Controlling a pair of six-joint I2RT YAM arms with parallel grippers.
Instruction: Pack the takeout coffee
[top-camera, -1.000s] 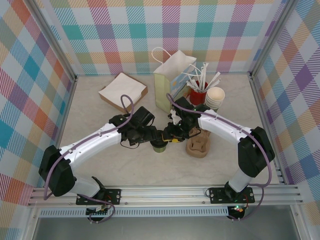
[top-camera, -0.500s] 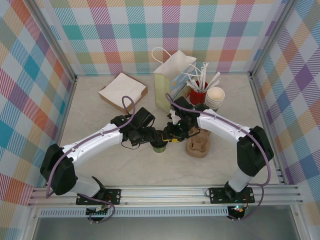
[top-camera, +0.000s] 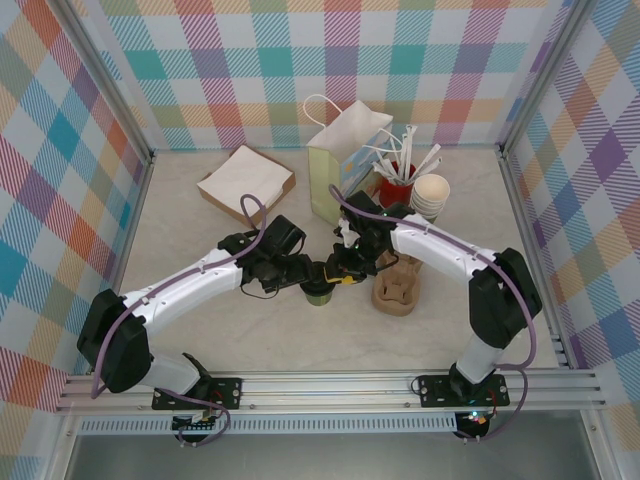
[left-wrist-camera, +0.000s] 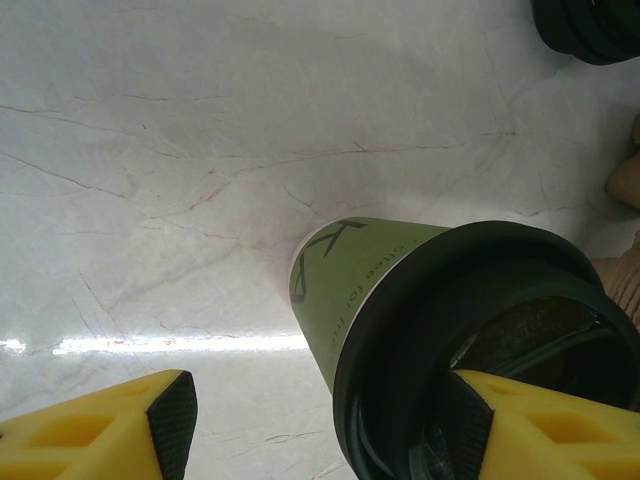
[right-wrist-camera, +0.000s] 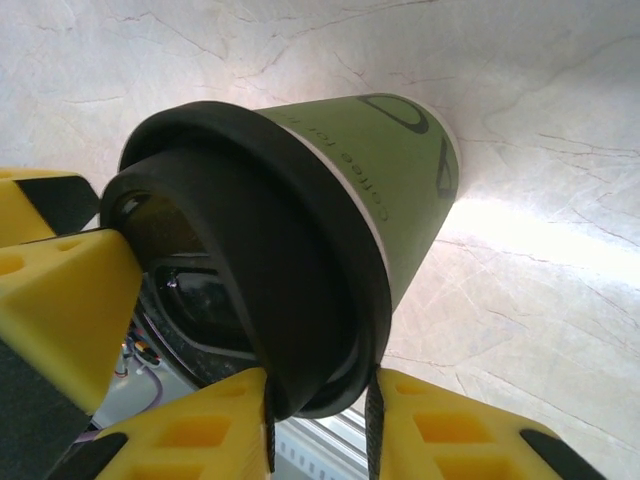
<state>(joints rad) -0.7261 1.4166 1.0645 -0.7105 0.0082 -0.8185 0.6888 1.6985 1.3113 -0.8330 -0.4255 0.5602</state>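
Cup (top-camera: 320, 293) looks upright on the table (top-camera: 230, 340), centre of the top view, just left of the carrier (top-camera: 397, 290) and not in it yet. Black lid (right-wrist-camera: 250, 240) is on, green paper wall below.

Right gripper (right-wrist-camera: 320, 420): jaws pinched on the lid rim, bottom centre of its wrist view. Left gripper (left-wrist-camera: 320, 430): open, straddling the cup top. One finger (left-wrist-camera: 540, 430), lower right of frame, is at the lid. The other (left-wrist-camera: 100, 430), lower left, is well apart from the wall.

Handling, my read:
- Weight: probably light, but can't tell the fill with the lid on.
- Wall: thin paper, dents under a hard squeeze.
- Lid: stiffer, but likely only a press fit, so a lift by the rim may pop it or tip the cup.
- Better hold: across the wall just under the lid, moderate force.

Surface: pale marble-look top, smooth, with a glare streak. The cup will likely slide if nudged.

Room: tight, both wrists crowd the cup. Bag (top-camera: 345, 165) and straw cup (top-camera: 397, 185) stand behind the carrier, upper centre-right. Plaid walls are well apart.
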